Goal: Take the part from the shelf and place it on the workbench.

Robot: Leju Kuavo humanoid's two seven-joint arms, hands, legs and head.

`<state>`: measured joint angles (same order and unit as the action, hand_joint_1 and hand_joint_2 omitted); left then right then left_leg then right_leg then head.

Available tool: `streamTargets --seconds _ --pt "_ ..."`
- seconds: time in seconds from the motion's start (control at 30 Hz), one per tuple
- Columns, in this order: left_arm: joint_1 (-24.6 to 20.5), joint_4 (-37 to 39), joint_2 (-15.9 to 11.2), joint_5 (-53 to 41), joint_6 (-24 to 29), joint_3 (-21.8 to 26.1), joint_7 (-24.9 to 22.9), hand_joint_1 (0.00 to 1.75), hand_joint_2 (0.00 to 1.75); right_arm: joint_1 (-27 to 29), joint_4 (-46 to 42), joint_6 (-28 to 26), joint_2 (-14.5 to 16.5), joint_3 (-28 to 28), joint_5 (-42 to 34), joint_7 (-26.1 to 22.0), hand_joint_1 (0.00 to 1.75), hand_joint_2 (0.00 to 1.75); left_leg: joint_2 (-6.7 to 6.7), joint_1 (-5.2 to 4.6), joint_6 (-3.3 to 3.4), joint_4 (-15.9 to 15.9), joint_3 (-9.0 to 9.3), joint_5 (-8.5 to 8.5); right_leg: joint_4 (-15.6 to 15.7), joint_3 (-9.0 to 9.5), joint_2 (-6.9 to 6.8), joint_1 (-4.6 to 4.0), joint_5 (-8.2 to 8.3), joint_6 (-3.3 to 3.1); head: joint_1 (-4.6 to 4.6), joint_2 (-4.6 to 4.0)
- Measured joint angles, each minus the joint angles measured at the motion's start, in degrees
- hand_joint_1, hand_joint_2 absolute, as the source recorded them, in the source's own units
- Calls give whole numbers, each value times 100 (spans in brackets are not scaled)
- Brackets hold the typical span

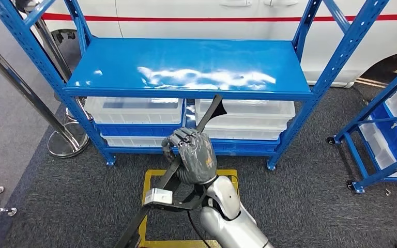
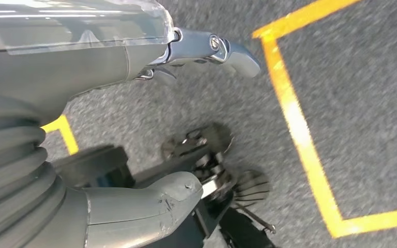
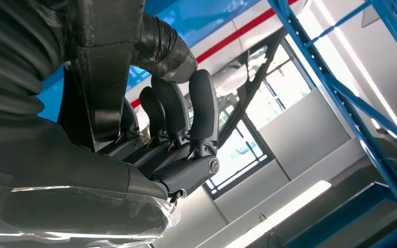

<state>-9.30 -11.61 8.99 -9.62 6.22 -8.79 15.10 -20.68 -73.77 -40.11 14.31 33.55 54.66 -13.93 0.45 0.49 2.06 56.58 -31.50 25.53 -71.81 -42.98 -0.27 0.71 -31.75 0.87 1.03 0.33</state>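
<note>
One right hand grips black part | left hand fingers apart | no writing legible

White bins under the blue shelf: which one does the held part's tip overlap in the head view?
The right-hand white bin: the long black part, gripped by the right hand, crosses its left end. The left bin is clear of it.

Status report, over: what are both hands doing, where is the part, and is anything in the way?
Right hand grips long black metal part, clear of blue metal shelf. Left hand holds nothing, fingers apart, above grey carpet. No obstruction seen.
</note>
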Motion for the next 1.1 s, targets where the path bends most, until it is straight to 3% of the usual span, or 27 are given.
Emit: streamTargets --seconds 0.03,0.07,0.1,0.13,0.2,0.23,0.27,0.33,0.37,0.43,0.5,0.53,0.57,0.6,0.67,0.73,0.77,0.83,0.9,1.0,1.03,1.07,1.1 --pt "9 0 8 0 -1 1 -2 0 175 4 4 0 -2 6 10 7 141 175 3 -1 -8 23 -113 -67 -277 -19 1 3 -36 13 0 0" --pt "18 0 14 -1 -1 2 -5 0 175 7 8 1 -5 10 20 11 141 175 8 -2 -18 49 -224 -126 -410 30 1 6 45 21 0 0" --pt "26 0 19 -3 -1 4 -9 0 175 9 11 1 -9 15 28 14 141 175 12 -1 -33 83 -338 -184 -353 185 1 9 202 21 -1 0" --pt "29 -1 24 -5 1 9 -12 0 175 7 13 1 -11 22 32 14 141 175 13 0 -53 122 -433 -233 -72 455 2 12 329 11 -1 0" --pt "30 -3 32 -8 5 26 -14 0 175 0 8 0 -11 43 44 13 141 175 11 -6 -106 196 -580 -317 723 1066 10 0 283 -34 2 0" --pt "28 -4 35 -7 9 35 -13 0 175 0 4 0 -8 53 53 12 141 175 10 -12 -139 215 -611 -360 1027 1262 17 -12 199 -60 2 0" --pt "24 -4 36 -4 13 43 -9 0 175 0 2 0 -4 59 67 11 141 175 10 -14 -171 212 -629 -407 1182 1339 24 -30 133 -87 3 0" --pt "18 -4 37 3 20 61 -1 0 175 4 2 1 -1 63 96 11 141 175 5 -1 -245 197 -661 -472 1254 1287 18 -40 221 -165 0 0" --pt "18 -4 37 6 23 72 3 0 175 5 6 1 -1 63 108 10 141 175 0 11 -279 241 -711 -393 1268 1236 9 -35 281 -214 1 0" --pt "17 -4 38 7 26 89 15 0 175 10 12 2 2 63 121 6 141 175 -5 33 -335 641 -876 65 1294 1098 -10 -17 420 -304 2 0" --pt "9 -4 38 7 26 107 34 0 175 17 15 2 2 63 130 1 141 175 -5 37 -369 1380 -1064 551 1290 936 -12 -23 533 -331 3 0" --pt "6 -4 38 5 27 117 49 0 175 25 17 2 2 63 134 -1 141 175 -5 38 -379 1678 -1103 624 1287 861 -13 -27 582 -329 3 0" --pt "5 -4 37 1 27 128 67 0 175 35 19 2 1 63 138 -2 141 175 -5 39 -382 1814 -1060 555 1285 794 -15 -29 627 -322 4 0" --pt "5 -4 37 -4 31 139 88 0 175 44 20 2 1 63 144 -5 141 175 -5 39 -378 1734 -919 392 1283 737 -16 -30 671 -312 4 0" --pt "0 -4 37 -29 42 156 133 0 175 52 16 2 1 63 157 -11 141 175 -7 36 -347 1043 -393 123 1280 659 -15 -32 741 -276 3 0" --pt "-10 -4 38 -63 56 168 175 0 175 47 9 1 1 63 170 -17 141 175 -16 11 -303 326 67 164 1278 622 -18 -41 796 -220 3 0" --pt "-13 -4 38 -76 61 171 191 0 175 44 7 1 1 63 176 -18 141 175 -20 -6 -285 158 160 230 1281 609 -21 -43 826 -186 3 0" --pt "-12 -4 41 -88 69 176 207 0 175 43 5 0 -1 63 186 -21 141 175 -17 -2 -232 56 188 243 1275 586 -26 -43 865 -117 3 0" --pt "-13 -4 48 -98 71 179 219 0 175 43 3 0 -6 63 193 -22 141 175 -6 25 -144 13 174 201 1079 494 -14 -44 710 -63 2 0" --pt "-16 -4 54 -104 71 183 241 0 175 50 6 0 -25 63 198 -24 141 175 4 10 -48 18 113 146 71 76 3 -39 149 -17 1 0" --pt "-12 -4 54 -102 71 185 244 0 175 56 10 0 -36 63 199 -24 141 175 4 0 -37 31 89 137 -223 -36 3 -38 48 -11 1 0" --pt "-9 -4 54 -99 71 186 245 0 175 60 14 0 -47 63 200 -23 141 175 4 -8 -31 48 68 132 -331 -56 3 -38 52 -14 1 0" --pt "-7 -4 54 -97 71 187 246 0 175 61 16 0 -54 63 201 -23 141 175 1 -14 -30 70 52 130 -213 40 3 -38 158 -25 1 0"
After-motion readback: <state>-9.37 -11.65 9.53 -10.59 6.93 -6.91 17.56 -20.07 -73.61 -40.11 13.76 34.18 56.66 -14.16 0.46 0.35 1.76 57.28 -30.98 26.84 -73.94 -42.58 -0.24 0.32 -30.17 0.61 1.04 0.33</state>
